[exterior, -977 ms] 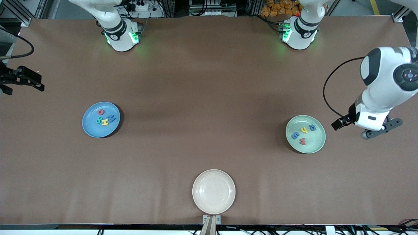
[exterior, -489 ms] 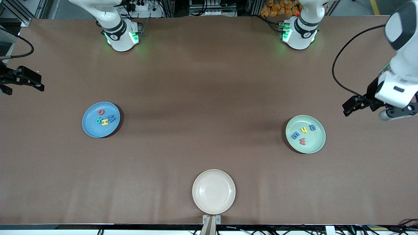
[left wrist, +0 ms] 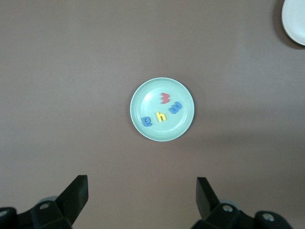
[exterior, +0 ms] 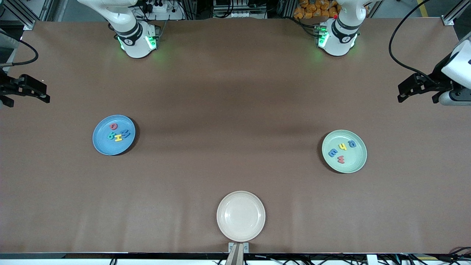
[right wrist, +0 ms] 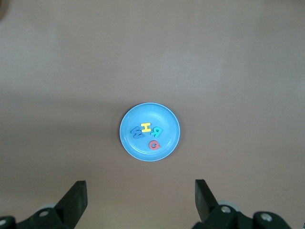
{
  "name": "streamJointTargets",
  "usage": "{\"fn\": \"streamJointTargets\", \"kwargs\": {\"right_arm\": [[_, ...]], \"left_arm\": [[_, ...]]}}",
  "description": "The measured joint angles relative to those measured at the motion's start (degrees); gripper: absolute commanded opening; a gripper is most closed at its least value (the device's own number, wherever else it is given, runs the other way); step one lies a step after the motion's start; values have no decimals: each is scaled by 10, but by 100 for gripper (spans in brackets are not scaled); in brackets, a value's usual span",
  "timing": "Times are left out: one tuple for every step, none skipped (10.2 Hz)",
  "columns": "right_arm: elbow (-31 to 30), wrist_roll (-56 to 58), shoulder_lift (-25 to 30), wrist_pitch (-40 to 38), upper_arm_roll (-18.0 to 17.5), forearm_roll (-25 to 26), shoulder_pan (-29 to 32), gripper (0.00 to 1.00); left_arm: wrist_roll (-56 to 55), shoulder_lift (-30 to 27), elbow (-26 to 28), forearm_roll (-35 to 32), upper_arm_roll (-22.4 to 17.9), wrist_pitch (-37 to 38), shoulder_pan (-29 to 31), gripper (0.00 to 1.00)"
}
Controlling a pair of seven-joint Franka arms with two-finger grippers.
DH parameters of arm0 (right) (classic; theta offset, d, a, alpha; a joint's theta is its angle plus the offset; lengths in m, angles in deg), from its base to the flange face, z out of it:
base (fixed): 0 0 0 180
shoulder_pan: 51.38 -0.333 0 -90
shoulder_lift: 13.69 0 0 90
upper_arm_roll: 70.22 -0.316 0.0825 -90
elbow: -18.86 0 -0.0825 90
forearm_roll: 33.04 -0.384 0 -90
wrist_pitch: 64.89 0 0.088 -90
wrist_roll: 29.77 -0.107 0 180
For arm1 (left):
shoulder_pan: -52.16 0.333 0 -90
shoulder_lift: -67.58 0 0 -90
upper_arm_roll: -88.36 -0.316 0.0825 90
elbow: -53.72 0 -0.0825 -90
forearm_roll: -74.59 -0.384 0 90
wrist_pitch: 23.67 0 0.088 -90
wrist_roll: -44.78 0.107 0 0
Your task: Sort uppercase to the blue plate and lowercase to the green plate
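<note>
foam capital letters (exterior: 118, 133) sit in round sky-blue plate (exterior: 101, 145); small-case foam letters (exterior: 342, 150) in pale mint-green plate (exterior: 355, 165). i see left end effector (left wrist: 142, 200) and right end effector (right wrist: 140, 200) spread wide, empty, high over brown desk (exterior: 228, 110).

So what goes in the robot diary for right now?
uppercase: in blue plate | lowercase: in green plate | left gripper: open | right gripper: open

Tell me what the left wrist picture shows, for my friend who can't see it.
A green plate sits on a brown table with four little foam letters in it: a red w, a yellow h and two blue ones. The left gripper hangs high above, fingers wide open and empty. A cream plate peeks in at one corner.
</note>
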State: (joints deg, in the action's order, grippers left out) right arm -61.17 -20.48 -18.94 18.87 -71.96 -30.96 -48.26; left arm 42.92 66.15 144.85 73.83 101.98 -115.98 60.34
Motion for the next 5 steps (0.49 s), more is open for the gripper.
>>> {"fn": "streamJointTargets", "kwargs": {"right_arm": [[0, 0, 0, 0, 0, 0, 0, 100], [0, 0, 0, 0, 0, 0, 0, 100], [0, 0, 0, 0, 0, 0, 0, 100], [0, 0, 0, 0, 0, 0, 0, 100], [0, 0, 0, 0, 0, 0, 0, 100]], "left_arm": [[0, 0, -10, 0, -14, 14, -19, 100], [0, 0, -15, 0, -27, 20, -33, 100], [1, 0, -16, -1, -34, 22, -43, 100], [2, 2, -16, -5, -38, 23, -51, 100], [3, 4, -16, -6, -39, 24, -53, 100]]}}
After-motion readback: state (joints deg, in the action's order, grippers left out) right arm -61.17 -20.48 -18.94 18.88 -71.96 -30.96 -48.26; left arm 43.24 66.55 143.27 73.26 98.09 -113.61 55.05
